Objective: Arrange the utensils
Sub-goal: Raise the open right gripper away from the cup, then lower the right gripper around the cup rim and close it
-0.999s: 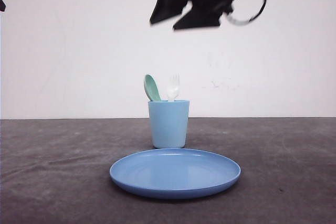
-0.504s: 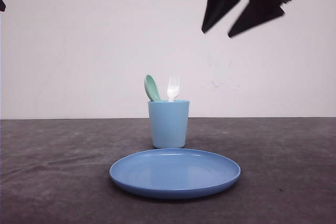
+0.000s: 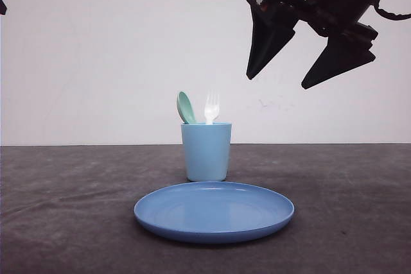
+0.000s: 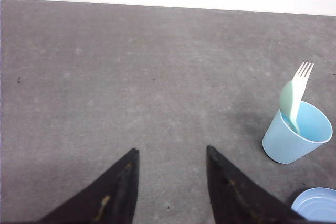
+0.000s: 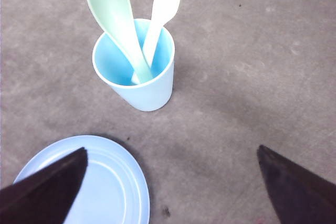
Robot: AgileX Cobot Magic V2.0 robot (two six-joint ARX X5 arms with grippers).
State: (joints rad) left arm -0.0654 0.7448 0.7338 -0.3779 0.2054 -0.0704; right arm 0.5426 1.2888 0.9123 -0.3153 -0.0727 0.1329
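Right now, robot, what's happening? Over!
Right gripper open, empty, high above the table. Left gripper open, empty. Spoon and fork standing in the cup, behind the plate. Nothing in the way.

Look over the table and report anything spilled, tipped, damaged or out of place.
Nothing stands out. The cup stands upright behind the plate, with the spoon and fork standing in it, heads up. The plate lies flat with nothing on it. No spills or damage visible.
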